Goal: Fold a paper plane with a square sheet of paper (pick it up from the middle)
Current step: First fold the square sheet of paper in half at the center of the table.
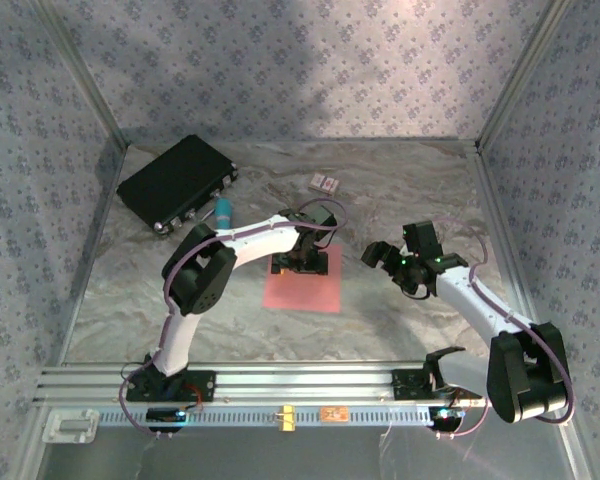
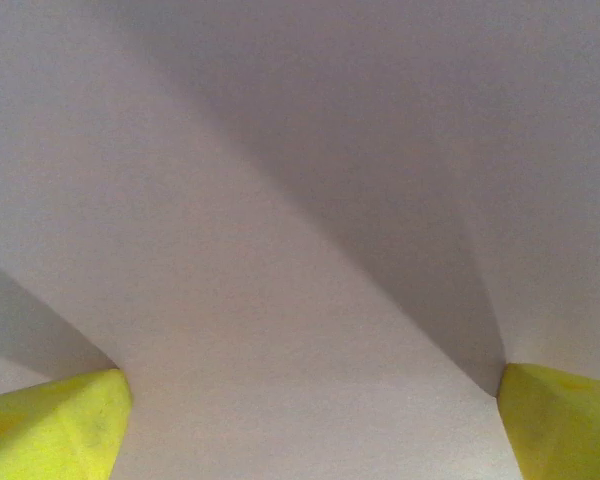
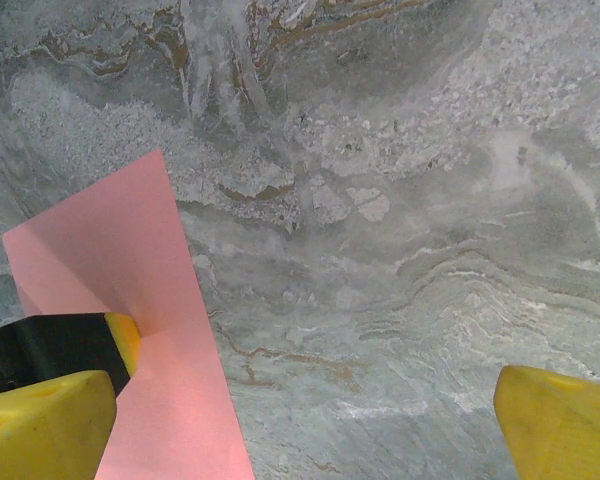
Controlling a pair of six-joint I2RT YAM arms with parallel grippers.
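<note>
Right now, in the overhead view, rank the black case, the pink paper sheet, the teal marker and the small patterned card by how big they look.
Largest to smallest:
1. black case
2. square sheet of paper
3. patterned card and teal marker, both tiny and too alike to rank

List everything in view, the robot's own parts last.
Sheet: one, salmon pink, table centre, under the left hand.
Case: one, black, far left.
Marker: one, teal, by the case's near right edge.
Card: one, small, patterned, far centre.
Table: one, grey marble.
Rail: one, silver, near edge.
Left arm: one, white and black.
Right arm: one, white and black.
Left hand: one, yellow fingers, open, on the sheet.
Right hand: one, yellow fingers, open, over bare table right of the sheet.
</note>
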